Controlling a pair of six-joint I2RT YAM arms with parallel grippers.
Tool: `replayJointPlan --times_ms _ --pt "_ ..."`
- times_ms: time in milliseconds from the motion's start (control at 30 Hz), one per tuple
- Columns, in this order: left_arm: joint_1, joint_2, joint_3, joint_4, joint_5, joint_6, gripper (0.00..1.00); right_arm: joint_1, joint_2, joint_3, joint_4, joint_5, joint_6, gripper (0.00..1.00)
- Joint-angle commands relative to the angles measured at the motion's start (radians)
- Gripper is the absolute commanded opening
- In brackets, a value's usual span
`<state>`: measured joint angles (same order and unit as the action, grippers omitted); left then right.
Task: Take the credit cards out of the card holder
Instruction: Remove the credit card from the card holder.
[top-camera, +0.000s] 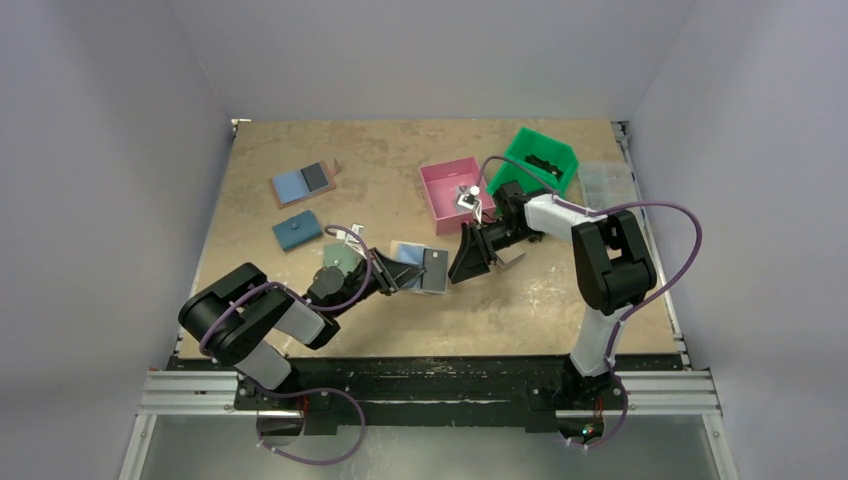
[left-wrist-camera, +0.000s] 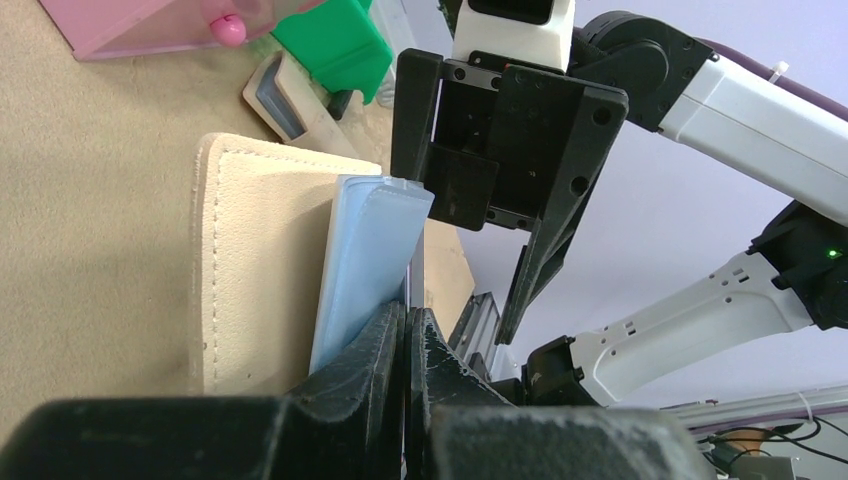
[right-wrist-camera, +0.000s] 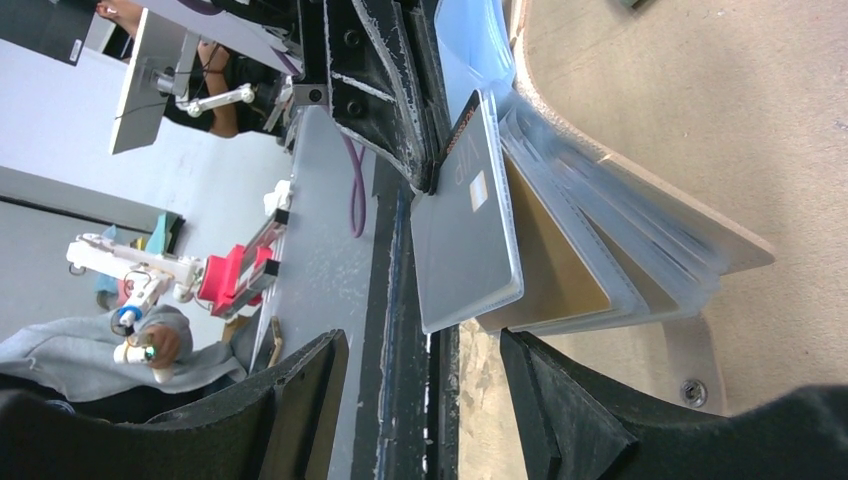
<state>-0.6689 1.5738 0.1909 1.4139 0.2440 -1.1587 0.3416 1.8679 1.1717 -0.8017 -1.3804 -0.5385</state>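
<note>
Our left tool (left-wrist-camera: 405, 318) has its two fingers pressed together on a thin inner leaf of the card holder (left-wrist-camera: 258, 250), just beside the pale blue panel (left-wrist-camera: 365, 255). No gap shows between the jaws beyond that leaf. The blue panel stands away from the beige outer cover, whose stitched edge is held up clear of the worktop (left-wrist-camera: 90, 250).

Our right tool (right-wrist-camera: 422, 342) faces it from the opposite side, jaws parted wide with nothing clasped between them. Just ahead of that gap the credit cards (right-wrist-camera: 500, 255) fan out of the holder. A silver-grey card (right-wrist-camera: 460, 270) marked "VIP" sits foremost, with a tan-gold card (right-wrist-camera: 560, 275) behind it, then clear sleeves (right-wrist-camera: 655, 265) and the beige cover. The cards' free ends stop just short of the right tool's fingertips, apart from them. The left tool's tips meet the pack at the far corner of the silver-grey card. We cannot tell whether they press the card itself or only the leaf beside it.

From above, the holder is held open in the air above the middle of the worktop, between the two tools, pale blue side toward the left tool and dark grey side toward the right. Beyond stand a pink bin (top-camera: 445, 185) and a green bin (top-camera: 545, 150). A second holder (top-camera: 303, 183) with blue and black panels and a teal wallet (top-camera: 297, 232) lie well apart at far left.
</note>
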Motion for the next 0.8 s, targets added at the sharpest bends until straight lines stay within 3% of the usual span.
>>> replayJointPlan --times_ms 0,533,733,767 --pt "-0.006 -0.001 0.034 0.144 0.012 0.007 0.00 -0.001 -0.049 0.010 -0.047 -0.048 -0.053 0.67" --pt "-0.033 0.056 0.079 0.153 0.038 0.011 0.00 0.000 -0.035 0.003 -0.033 -0.066 -0.016 0.62" --pt "-0.056 0.064 0.105 0.114 0.036 0.039 0.00 0.000 -0.036 -0.012 0.029 -0.082 0.054 0.48" --pt "-0.059 0.064 0.109 0.108 0.035 0.041 0.00 0.000 -0.036 -0.013 0.038 -0.080 0.062 0.41"
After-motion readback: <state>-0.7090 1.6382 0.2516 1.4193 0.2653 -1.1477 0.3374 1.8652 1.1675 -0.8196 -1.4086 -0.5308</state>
